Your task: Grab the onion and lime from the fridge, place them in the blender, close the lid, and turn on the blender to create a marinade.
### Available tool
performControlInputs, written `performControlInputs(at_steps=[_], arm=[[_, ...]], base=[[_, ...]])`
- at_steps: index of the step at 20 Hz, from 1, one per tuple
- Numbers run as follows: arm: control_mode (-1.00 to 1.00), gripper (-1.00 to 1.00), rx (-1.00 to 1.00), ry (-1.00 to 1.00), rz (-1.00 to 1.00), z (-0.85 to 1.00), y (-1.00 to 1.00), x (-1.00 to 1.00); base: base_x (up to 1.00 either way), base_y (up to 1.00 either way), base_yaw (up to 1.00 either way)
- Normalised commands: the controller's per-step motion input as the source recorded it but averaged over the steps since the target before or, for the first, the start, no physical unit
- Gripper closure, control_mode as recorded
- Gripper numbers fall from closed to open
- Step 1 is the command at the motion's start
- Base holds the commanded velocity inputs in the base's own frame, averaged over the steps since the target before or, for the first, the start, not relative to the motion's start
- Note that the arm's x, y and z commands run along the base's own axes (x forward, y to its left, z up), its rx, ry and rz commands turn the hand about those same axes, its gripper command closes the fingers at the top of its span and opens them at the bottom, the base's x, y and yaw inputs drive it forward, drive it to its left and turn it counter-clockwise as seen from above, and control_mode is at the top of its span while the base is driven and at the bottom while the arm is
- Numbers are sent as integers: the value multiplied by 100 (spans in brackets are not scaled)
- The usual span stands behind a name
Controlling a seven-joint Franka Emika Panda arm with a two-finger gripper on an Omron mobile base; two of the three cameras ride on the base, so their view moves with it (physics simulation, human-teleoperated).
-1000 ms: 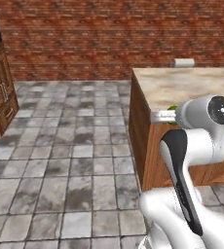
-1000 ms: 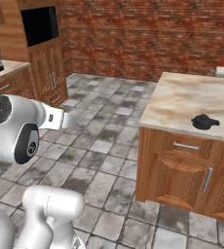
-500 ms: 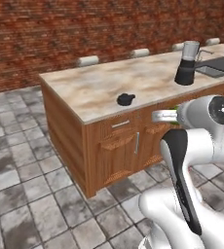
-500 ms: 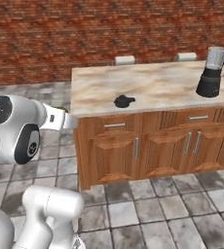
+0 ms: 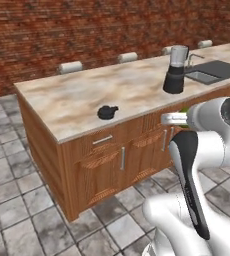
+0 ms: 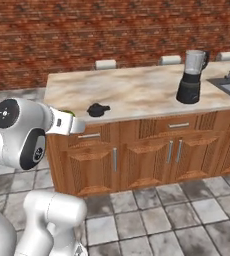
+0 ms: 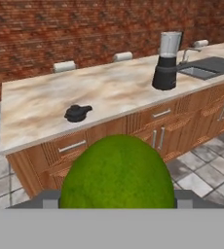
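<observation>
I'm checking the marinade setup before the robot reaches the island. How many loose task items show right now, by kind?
Lime, held between the fingers: 1
Blender on the counter, jar open: 1
Lid lying on the counter, apart from the blender: 1
Total: 3

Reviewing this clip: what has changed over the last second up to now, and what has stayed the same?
The base has driven and turned: the views swung from open floor and the island's end to face the island counter squarely, bringing the blender and sink into sight. That is camera motion; the lid lies unmoved on the counter. The gripper still holds the lime, arm pose unchanged.
</observation>
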Motion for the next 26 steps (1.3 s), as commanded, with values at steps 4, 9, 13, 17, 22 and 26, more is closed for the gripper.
performControlInputs(at_steps=[4,9,13,17,22,26], arm=[[100,100,0,0,0,0,0,0],[100,100,0,0,0,0,0,0],[100,100,0,0,0,0,0,0],[100,100,0,0,0,0,0,0],[100,100,0,0,0,0,0,0],[100,100,0,0,0,0,0,0]], base=[[100,-89,9],[100,-73,13],[100,-9,12],[100,-34,9],[92,-93,11],[71,-100,12]])
